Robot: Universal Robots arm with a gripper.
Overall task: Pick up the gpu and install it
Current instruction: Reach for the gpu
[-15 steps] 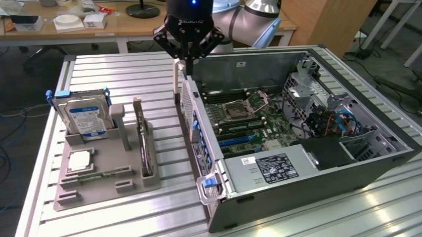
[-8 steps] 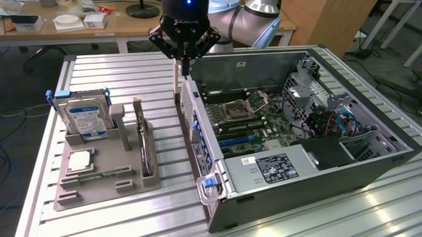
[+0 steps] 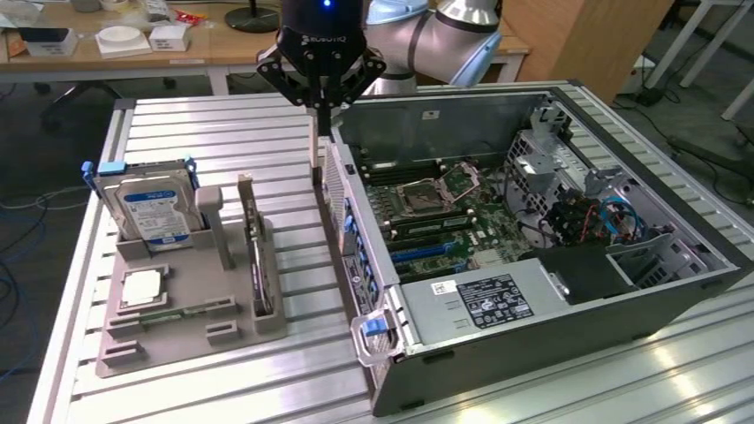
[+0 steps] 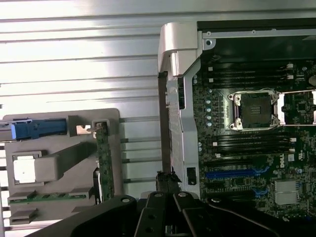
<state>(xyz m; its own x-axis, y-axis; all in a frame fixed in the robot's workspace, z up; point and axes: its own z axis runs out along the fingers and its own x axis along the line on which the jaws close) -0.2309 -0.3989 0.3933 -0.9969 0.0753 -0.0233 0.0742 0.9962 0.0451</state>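
Observation:
The gpu [image 3: 253, 256] is a thin dark card with a pale metal end strip. It stands on edge in a slot of the grey holder [image 3: 177, 344]. In the wrist view the gpu [image 4: 104, 158] shows edge-on in the same holder [image 4: 49, 143]. My gripper [image 3: 316, 172] hangs over the ribbed table between the holder and the open computer case [image 3: 518, 327], close to the case's far corner. It is behind the gpu, toward the exterior view's right. Its long thin fingers are shut together with nothing between them. It touches neither the gpu nor the case.
The holder also carries a hard drive [image 3: 147, 208] standing upright, a processor [image 3: 141, 284] and a green memory stick [image 3: 177, 311]. Inside the case lies the motherboard [image 3: 448, 212] with blue slots [image 4: 232, 174]. Desks and chairs stand beyond the table.

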